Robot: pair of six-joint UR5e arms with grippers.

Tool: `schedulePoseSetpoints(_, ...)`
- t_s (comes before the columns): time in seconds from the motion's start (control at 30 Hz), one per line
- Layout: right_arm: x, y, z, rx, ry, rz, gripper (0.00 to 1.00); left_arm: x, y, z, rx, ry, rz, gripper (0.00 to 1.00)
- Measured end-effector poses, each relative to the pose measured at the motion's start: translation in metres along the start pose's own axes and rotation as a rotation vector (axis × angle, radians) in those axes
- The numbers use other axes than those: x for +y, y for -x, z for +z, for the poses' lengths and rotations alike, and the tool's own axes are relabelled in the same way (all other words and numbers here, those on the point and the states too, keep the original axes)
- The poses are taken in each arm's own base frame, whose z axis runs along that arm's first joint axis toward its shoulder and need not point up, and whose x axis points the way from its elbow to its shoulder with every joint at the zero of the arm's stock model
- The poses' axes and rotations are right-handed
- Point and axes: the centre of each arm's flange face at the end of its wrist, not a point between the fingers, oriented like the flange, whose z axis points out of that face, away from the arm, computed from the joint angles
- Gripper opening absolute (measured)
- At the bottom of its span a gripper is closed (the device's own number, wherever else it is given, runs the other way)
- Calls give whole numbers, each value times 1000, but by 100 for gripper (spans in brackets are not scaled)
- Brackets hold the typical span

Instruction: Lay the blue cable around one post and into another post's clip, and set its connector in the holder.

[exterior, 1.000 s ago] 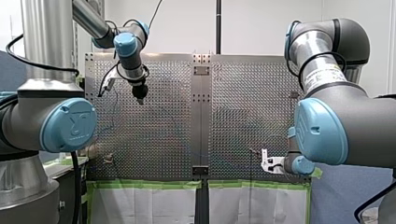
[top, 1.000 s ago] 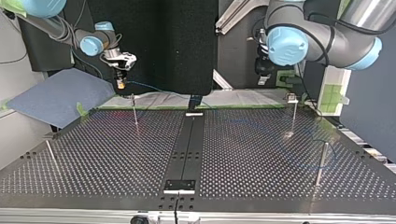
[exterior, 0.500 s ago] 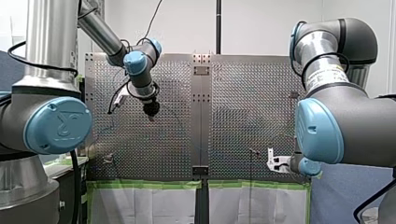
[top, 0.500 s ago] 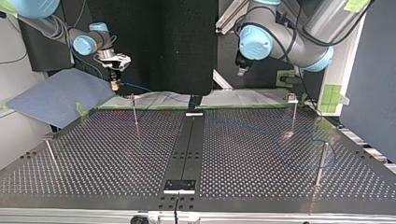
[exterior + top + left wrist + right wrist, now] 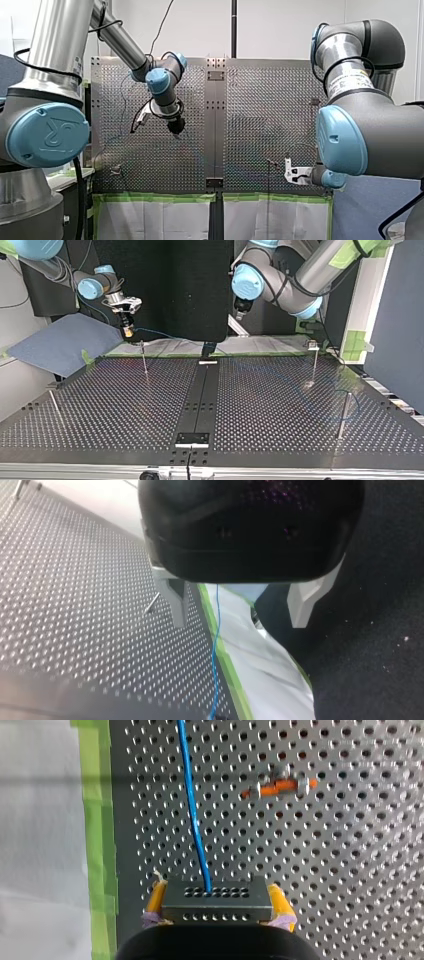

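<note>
We hold connector (image 5: pixel 216 899) in right tool (image 5: pixel 215 909); left tool (image 5: pixel 239 622) gapes empty. Blue cable (image 5: pixel 192 810) likely limp, light: grip connector.

The perforated table (image 5: pixel 125 410) carries 4 upright posts (image 5: pixel 144 360), with the blue cable (image 5: pixel 192 820) lying across it.

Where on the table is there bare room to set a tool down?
Bare: the top view's left half, between the thin post and the centre strip. Crowded: the right half, where the blue cable lies by the clip post and the corner post.
</note>
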Motion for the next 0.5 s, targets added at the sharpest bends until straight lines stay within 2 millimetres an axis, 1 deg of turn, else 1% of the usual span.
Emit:
schedulePoseSetpoints(0.2,-4,2,-1,-3,-46,-6,0,-21,-8,10,-15,-32,14,99)
schedulePoseSetpoints(0.37,-6,3,-2,-13,-55,-14,0,-43,-19,19,-24,-67,33,99)
schedulePoseSetpoints(0.5,-6,4,-3,-19,-56,-17,0,-62,-21,27,-49,-96,50,99)
